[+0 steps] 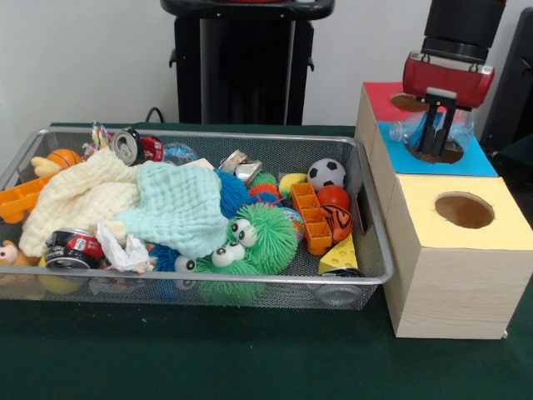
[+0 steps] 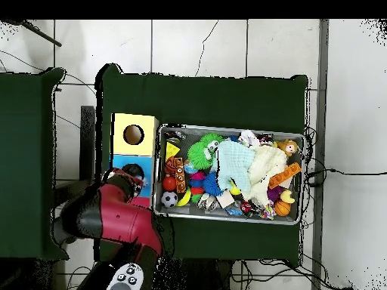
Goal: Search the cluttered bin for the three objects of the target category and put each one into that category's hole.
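My gripper [image 1: 433,148] hangs over the blue section [image 1: 479,160] of the wooden box, fingertips down at its hole [image 1: 455,153]. It is shut on a clear plastic bottle [image 1: 403,131] that lies crosswise between the fingers, just above the hole. The red section's hole [image 1: 406,102] lies behind it and the yellow section's hole [image 1: 464,210] in front. In the overhead view the arm covers the blue and red sections, with the gripper [image 2: 133,175] below the yellow hole [image 2: 133,134]. Another clear plastic piece [image 1: 337,292] shows at the wire bin's front right corner.
The wire bin [image 1: 371,218] left of the box holds cloths [image 1: 179,204], green fuzzy toys [image 1: 254,242], crushed cans [image 1: 132,146], a soccer ball [image 1: 326,173], an orange tray [image 1: 310,218] and a cheese wedge [image 1: 340,255]. Green cloth [image 1: 250,358] covers the table.
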`<act>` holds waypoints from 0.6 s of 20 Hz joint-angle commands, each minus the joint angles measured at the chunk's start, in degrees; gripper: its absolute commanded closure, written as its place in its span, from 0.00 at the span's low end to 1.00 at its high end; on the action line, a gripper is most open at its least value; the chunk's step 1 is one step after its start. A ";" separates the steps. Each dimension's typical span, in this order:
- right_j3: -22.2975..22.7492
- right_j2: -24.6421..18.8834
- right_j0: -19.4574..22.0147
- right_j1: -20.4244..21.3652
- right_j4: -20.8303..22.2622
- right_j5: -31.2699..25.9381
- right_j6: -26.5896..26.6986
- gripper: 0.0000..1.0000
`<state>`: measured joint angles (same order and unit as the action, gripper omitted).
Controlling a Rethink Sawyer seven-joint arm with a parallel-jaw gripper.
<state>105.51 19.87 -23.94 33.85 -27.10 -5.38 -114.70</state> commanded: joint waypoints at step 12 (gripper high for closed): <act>-1.66 1.85 -2.52 4.34 -0.63 -17.72 -12.66 1.00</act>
<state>105.48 22.54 -26.78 37.69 -27.07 -16.34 -114.70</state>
